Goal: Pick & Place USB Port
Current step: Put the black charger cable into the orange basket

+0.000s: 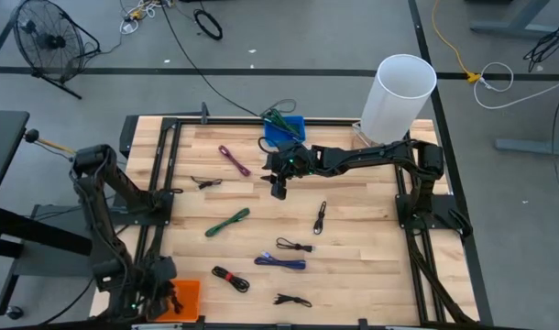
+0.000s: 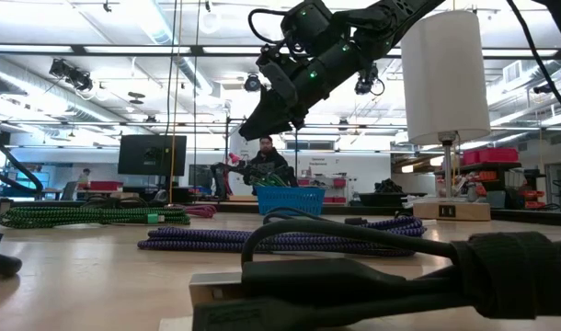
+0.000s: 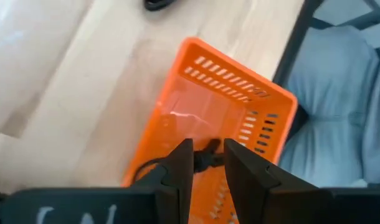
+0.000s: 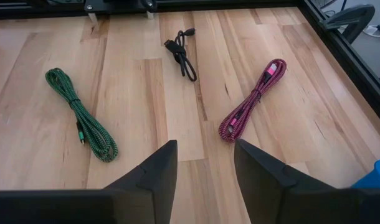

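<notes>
My left gripper point(image 3: 207, 149) hangs over the orange basket point(image 3: 209, 99) at the table's near left corner point(image 1: 183, 295) and is part open above a black USB cable point(image 3: 207, 160). My right gripper point(image 4: 204, 149) is open above the table's middle point(image 1: 279, 191), raised clear of the wood in the low view point(image 2: 262, 121). Ahead of it lie a green braided cable point(image 4: 81, 118), a small black cable point(image 4: 180, 53) and a pink cable point(image 4: 252, 99), each flat on the wood. A blue basket point(image 1: 284, 128) holding cables stands at the far edge. My left gripper holds nothing between its two fingers point(image 3: 180, 165), coming from above and pointing down into the orange basket. A loop of the cable point(image 3: 143, 169) lies on the basket's floor.
More cables lie on the near half of the table: a black one point(image 1: 321, 217), another black one point(image 1: 295, 246), a purple one point(image 1: 279, 263), a black-and-red one point(image 1: 230, 278) and a black one point(image 1: 291, 300). A tall white cylinder point(image 1: 399, 92) stands at the far right corner.
</notes>
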{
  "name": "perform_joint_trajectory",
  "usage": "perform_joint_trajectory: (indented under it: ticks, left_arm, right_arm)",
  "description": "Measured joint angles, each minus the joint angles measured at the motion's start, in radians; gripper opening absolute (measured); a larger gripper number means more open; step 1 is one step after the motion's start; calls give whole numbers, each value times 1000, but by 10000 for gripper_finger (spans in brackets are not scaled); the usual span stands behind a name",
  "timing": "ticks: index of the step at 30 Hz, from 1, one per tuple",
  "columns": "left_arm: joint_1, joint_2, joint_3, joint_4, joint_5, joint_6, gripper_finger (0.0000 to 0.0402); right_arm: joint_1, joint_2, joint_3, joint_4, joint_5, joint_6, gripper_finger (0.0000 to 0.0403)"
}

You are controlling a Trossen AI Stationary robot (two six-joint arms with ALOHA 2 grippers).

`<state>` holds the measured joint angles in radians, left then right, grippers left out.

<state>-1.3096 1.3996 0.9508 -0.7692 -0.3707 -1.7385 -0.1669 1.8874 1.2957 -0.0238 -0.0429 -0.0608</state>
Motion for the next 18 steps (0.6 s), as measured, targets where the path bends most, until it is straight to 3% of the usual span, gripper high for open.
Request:
perform_joint_trajectory:
  ticks: [5,9,14,18]
  left_arm:
    - [36,-12,0,-26,50,21,94]
    - [79,-21,0,-102,-16,115,94]
    - [168,-54,0,-347,-145,150,94]
    - [261,-75,0,-596,-193,75,94]
  right_arm:
    - [0,0,0,0,0,0,160]
    - [0,0,0,0,0,0,160]
    - [0,0,0,1,0,5,160]
    - [0,0,0,1,0,5,160]
